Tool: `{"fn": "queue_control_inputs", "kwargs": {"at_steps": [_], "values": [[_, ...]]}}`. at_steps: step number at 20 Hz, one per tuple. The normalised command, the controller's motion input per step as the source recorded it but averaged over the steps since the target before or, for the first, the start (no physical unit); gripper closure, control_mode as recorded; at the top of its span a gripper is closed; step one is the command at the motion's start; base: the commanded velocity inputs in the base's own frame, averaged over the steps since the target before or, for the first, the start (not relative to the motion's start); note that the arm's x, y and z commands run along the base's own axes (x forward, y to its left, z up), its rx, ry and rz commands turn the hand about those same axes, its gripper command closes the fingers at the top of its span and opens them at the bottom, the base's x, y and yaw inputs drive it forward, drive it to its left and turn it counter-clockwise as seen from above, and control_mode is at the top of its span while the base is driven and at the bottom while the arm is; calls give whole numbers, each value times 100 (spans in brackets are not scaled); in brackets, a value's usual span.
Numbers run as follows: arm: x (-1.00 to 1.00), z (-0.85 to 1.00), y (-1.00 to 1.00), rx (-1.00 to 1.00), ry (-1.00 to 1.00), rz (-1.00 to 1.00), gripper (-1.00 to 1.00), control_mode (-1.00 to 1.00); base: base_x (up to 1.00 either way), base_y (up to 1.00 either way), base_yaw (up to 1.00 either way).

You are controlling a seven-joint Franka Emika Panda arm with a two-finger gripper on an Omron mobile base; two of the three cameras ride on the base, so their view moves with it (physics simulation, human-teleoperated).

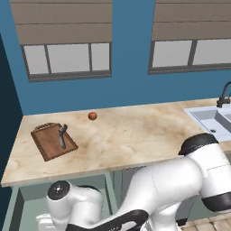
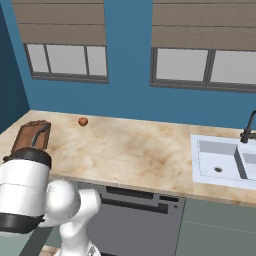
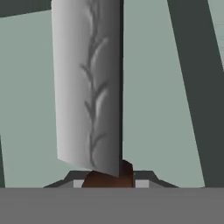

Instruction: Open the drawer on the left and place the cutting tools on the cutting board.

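Surface point(image 1: 135, 135): beige marble, tan veining. Cutting board point(image 1: 47, 143): reddish-brown wood, darker rim. Tool on it point(image 1: 62, 136): dark grey. Apple point(image 1: 92, 116): orange-red. Blade in hand view point(image 3: 87, 87): silver-grey, darker branching vein pattern; handle point(image 3: 111, 177) red-brown. Drawer point(image 1: 31, 198) interior: sage grey-green. Wall point(image 1: 131, 85) blue, sink point(image 2: 220, 160) white, faucet point(image 2: 248, 127) black.

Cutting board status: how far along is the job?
Done: the drawer stands open and one dark cutting tool lies on the cutting board. In hand: the gripper is shut on a cleaver down in the drawer. Left: carry it to the board.
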Motion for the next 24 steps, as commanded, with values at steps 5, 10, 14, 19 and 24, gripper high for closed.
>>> {"fn": "queue_control_inputs", "kwargs": {"at_steps": [5, 10, 14, 19, 24], "values": [[0, 38, -33, 0, 5, 0, 100, -100, 0, 0, 0], [6, 21, -28, 0, 17, 0, 100, -100, 0, 0, 0], [8, 1, -14, 0, 11, 0, 100, -100, 0, 0, 0], [2, 25, -16, 0, 6, 0, 100, -100, 0, 0, 0], [0, 44, -17, 0, 5, 0, 100, -100, 0, 0, 0]]}}
